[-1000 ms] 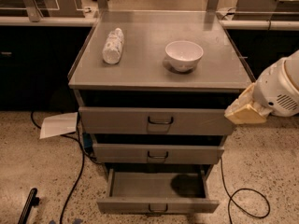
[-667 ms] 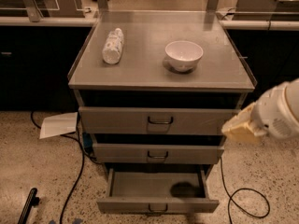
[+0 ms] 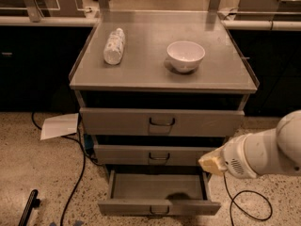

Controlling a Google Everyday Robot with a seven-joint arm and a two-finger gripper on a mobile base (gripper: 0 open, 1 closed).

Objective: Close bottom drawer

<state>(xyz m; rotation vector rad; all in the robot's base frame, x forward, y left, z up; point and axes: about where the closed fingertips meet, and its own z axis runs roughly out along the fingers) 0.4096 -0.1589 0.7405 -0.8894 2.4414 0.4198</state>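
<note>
Ok, floor (image 3: 37, 173): speckled stone look, all round cab.
cab (image 3: 150, 74): grey metal, centre of view, flat top w/ raised side lips, 3 drawers stacked in front.
arm (image 3: 268, 152): white, comes in from R edge, low, beside cab's R side.
top drawer (image 3: 117, 122): widest & tallest front, dark loop handle at centre.
mid drawer (image 3: 122, 154): just under top drawer, narrower front, handle at centre.
btm drawer (image 3: 127, 207): lowest, narrowest front, pulled well out toward cam; inside shows, dark shadow on its base nr front; handle at centre.
paper (image 3: 59, 126): white sheet on floor, L of cab.
bowl (image 3: 186, 55): white, upright, on cab top, R of centre.
bottle (image 3: 114, 46): pale, lying on its side on cab top, L of bowl, apart from it.
gripper (image 3: 211, 164): tan tip of arm, at R end of mid drawer front, above btm drawer's back R corner; open or closed, can't tell; touching cab or not, can't tell.
cable (image 3: 75, 182): black, on floor L of cab, runs down from nr paper.
</note>
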